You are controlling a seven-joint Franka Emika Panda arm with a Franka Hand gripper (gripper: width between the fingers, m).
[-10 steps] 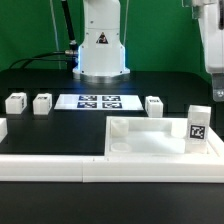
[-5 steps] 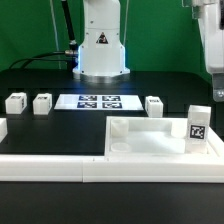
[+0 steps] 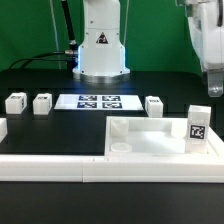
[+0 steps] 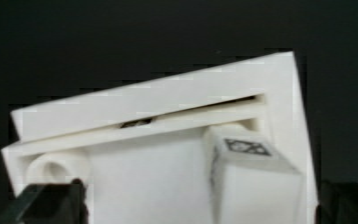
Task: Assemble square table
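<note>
The square table's slab (image 3: 150, 140) lies rim-up at the exterior view's front right. A tagged leg block (image 3: 198, 122) stands upright in its right corner. Three loose leg blocks (image 3: 15, 102) (image 3: 42, 102) (image 3: 154, 105) rest on the black table behind it. My gripper (image 3: 212, 88) hangs open, high above the standing leg, holding nothing. In the wrist view the slab (image 4: 158, 110) fills the lower middle of the picture with the tagged leg (image 4: 250, 150) on it. My gripper (image 4: 202, 205) shows only dark fingertips (image 4: 43, 200) set wide apart at either side.
The marker board (image 3: 100, 100) lies flat in front of the robot base (image 3: 100, 50). A long low white border wall (image 3: 60, 166) runs along the front. Another small white piece (image 3: 2, 128) shows at the left edge.
The gripper has shifted slightly toward the exterior view's left, still open. No part has moved.
</note>
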